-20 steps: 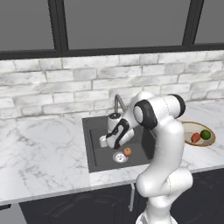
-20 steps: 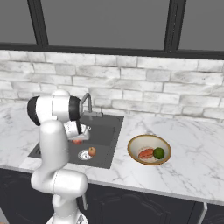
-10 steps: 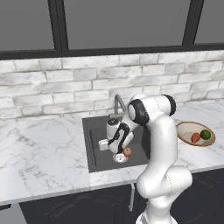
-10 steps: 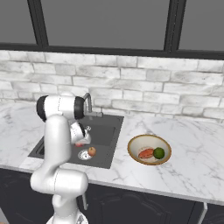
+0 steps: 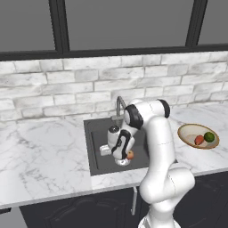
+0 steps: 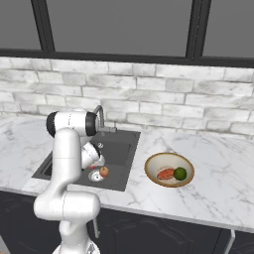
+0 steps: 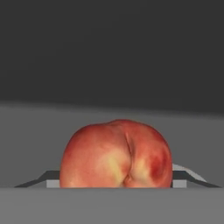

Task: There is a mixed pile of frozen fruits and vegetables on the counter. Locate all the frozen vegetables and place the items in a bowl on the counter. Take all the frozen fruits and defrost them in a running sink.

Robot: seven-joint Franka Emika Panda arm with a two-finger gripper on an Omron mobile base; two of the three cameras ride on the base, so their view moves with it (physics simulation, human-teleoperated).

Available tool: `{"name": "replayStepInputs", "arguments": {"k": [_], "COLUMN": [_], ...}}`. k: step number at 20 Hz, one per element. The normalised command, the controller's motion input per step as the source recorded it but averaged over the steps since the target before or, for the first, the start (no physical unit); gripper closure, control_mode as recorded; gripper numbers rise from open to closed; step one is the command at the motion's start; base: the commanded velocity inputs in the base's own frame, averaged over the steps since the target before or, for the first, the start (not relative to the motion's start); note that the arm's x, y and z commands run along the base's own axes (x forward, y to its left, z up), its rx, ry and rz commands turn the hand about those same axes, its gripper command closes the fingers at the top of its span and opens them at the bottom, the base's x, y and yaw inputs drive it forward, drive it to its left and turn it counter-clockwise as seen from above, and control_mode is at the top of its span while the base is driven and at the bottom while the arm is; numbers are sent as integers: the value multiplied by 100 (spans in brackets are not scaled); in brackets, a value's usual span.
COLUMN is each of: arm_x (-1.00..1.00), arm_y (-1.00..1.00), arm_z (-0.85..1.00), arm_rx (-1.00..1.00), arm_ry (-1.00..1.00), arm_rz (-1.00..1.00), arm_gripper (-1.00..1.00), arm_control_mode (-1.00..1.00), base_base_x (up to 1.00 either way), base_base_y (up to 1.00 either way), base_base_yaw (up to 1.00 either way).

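Left base view shows the white arm bent down into the dark grey sink (image 5: 95, 147), its pincer (image 5: 119, 156) low over the basin floor by the round silver drain (image 5: 123, 161). A small reddish fruit (image 5: 130, 155) sits on the sink bottom just beside the drain, close against the hand. From the right base view the same fruit (image 6: 104, 171) lies right next to the drain (image 6: 95, 176), with the hand hanging just to its left. Up close in the hand view, a red-tan fruit with yellowish patches (image 7: 116, 154) sits right in front of the camera, held between the pincer's two fingers, which show at its left and right sides. The curved grey faucet (image 5: 118, 107) rises at the back edge of the basin. Over on the white marble counter (image 6: 218, 183), well apart from the sink, the wooden-rimmed bowl (image 6: 155, 162) holds the elongated red-orange piece (image 6: 165, 174) and the dark green ball (image 6: 180, 173), lying side by side.
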Motion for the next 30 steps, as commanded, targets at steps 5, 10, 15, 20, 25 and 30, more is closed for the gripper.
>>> {"name": "replayStepInputs", "arguments": {"k": [5,10,15,20,25,30], "arm_x": [13,6,0,-18,-41,-54], "arm_y": [0,0,0,1,-1,0], "arm_z": [-29,-3,2,43,52,47], "arm_rx": [1,0,0,0,7,4], "arm_ry": [0,0,2,-5,-7,-7], "arm_rz": [0,0,0,-1,-6,-4], "arm_gripper": [100,-100,-100,-100,-100,-100], "arm_control_mode": [-100,-100,-100,-100,-100,-100], "base_base_x": [0,0,0,0,0,0], "base_base_y": [0,0,0,0,0,0], "base_base_yaw": [0,0,0,0,0,0]}}
